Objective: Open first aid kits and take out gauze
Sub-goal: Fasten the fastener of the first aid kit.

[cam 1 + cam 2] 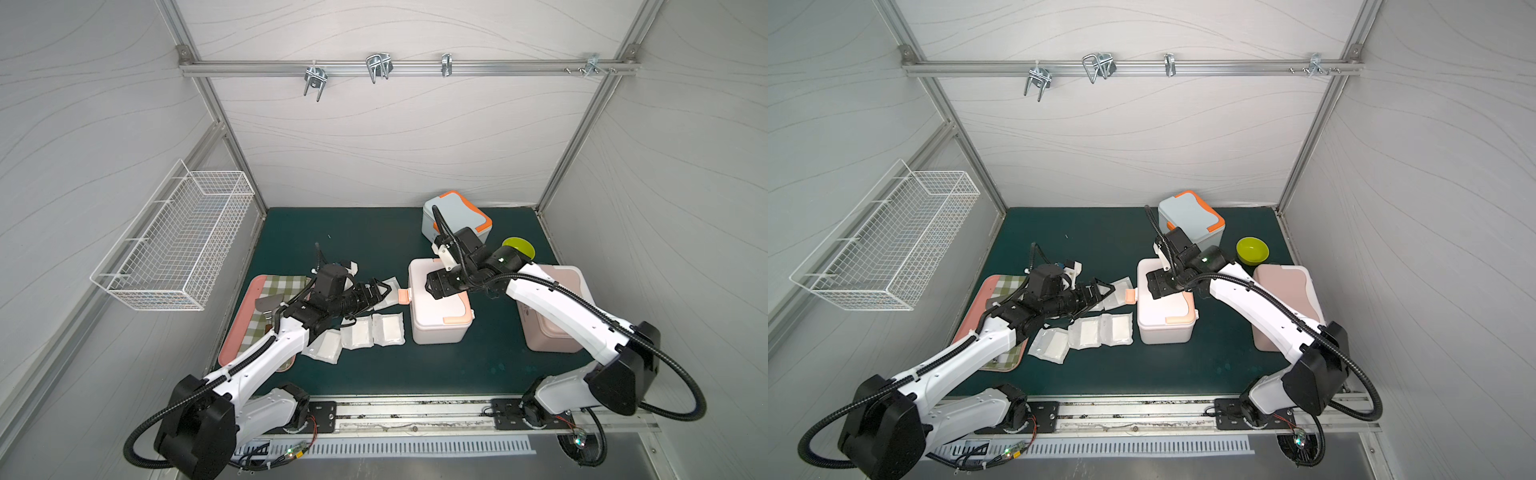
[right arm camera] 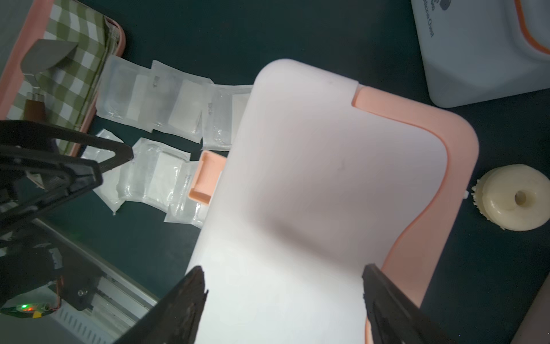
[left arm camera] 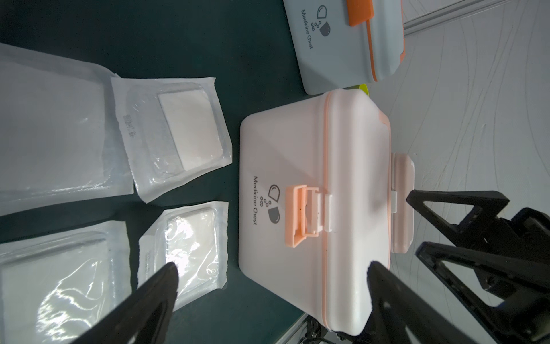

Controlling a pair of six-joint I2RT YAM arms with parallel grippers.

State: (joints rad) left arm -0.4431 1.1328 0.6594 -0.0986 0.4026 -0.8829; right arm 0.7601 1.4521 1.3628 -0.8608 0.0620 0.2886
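Beside the white kit (image 1: 436,328), in both top views, the left gripper (image 1: 386,291) stood wide open just off the flipped-out clasp (image 1: 404,296), nearer it than the right gripper (image 1: 430,290), spread above the lid. From the left wrist, gauze pouches (image 3: 190,131) lay on the kit's clasp side. From the right wrist, the lid ran lengthwise away from parted jaws.

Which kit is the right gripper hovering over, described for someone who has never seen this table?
Start at the dark green mat, then the spread of gauze pouches left of its centre. It is the white kit just right of them, under the right gripper. The pale blue kit behind and the dusty pink kit beside it lack its peach trim.
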